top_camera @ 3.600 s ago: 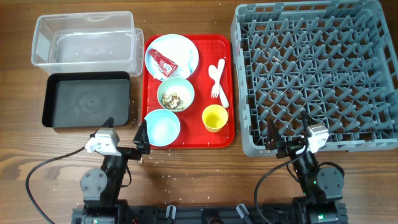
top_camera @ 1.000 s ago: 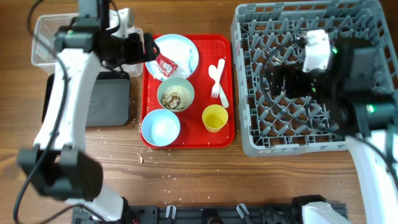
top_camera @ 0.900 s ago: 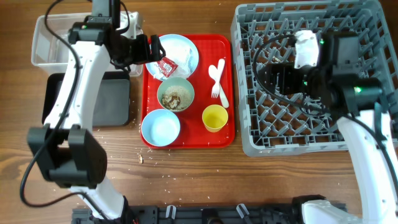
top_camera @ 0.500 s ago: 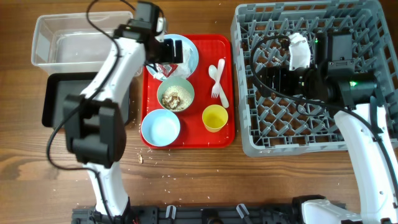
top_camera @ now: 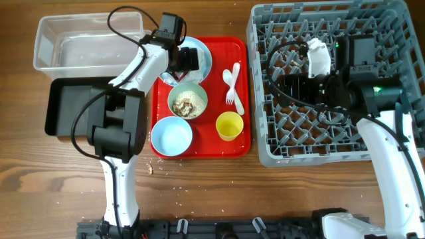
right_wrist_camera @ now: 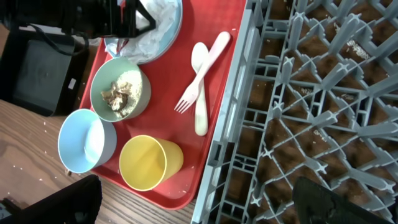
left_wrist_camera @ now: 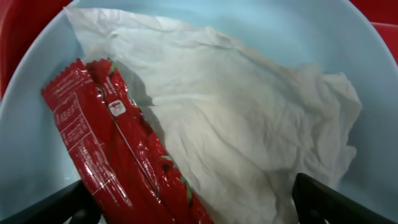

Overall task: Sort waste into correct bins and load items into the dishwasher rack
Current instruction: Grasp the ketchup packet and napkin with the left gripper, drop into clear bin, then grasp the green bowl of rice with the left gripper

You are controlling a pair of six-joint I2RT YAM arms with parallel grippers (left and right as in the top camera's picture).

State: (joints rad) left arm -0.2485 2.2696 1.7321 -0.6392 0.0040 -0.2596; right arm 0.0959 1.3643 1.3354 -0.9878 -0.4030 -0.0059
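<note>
My left gripper [top_camera: 186, 58] is open low over the light blue plate [top_camera: 206, 53]. In the left wrist view its fingers [left_wrist_camera: 196, 208] straddle the red wrapper [left_wrist_camera: 118, 149] and the white napkin [left_wrist_camera: 249, 124] lying on the plate [left_wrist_camera: 31, 130]. My right gripper [top_camera: 292, 85] is open and empty above the grey dishwasher rack [top_camera: 398, 40]. The pale green bowl [top_camera: 202, 93] holds food scraps [top_camera: 186, 104]. The light blue bowl [top_camera: 172, 135], yellow cup [top_camera: 229, 125] and white fork and spoon [top_camera: 232, 83] sit on the red tray.
The red serving tray [top_camera: 232, 50] lies between the bins and the rack. The clear tub [top_camera: 46, 40] stands at the back left and the black tray [top_camera: 73, 106] in front of it. Crumbs [top_camera: 151, 168] lie on the wooden table.
Both arms came up from the table's front edge. In the last half second my left gripper moved right and down onto the plate. The right gripper barely moved.
</note>
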